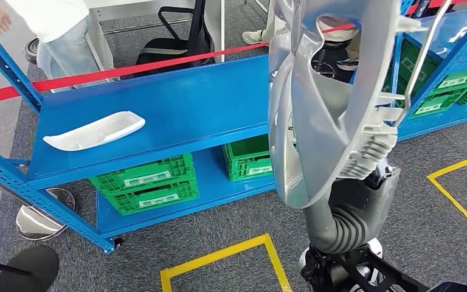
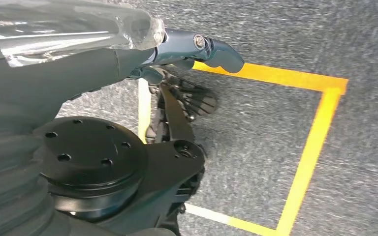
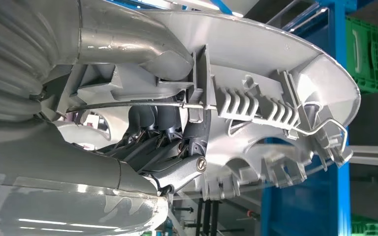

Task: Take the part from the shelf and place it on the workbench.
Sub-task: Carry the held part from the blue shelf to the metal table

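Right now your right hand (image 3: 177, 152) has its fingers hooked through the silver wheel cover (image 1: 328, 103), curled around its inner rim, and holds it up high on edge, close to the head camera. You'd do well to keep the grip firm and the cover steady while you turn toward the workbench, which I judge lies outside these pictures. Mind the blue shelf (image 1: 176, 109) just to the left and the second blue rack (image 1: 444, 67) on the right: the cover's rim and wire ring could catch an upright. Open carpet with yellow tape (image 1: 231, 255) lies near you. Your left hand (image 2: 197, 49) hangs low over the floor, fingers curled, holding nothing.
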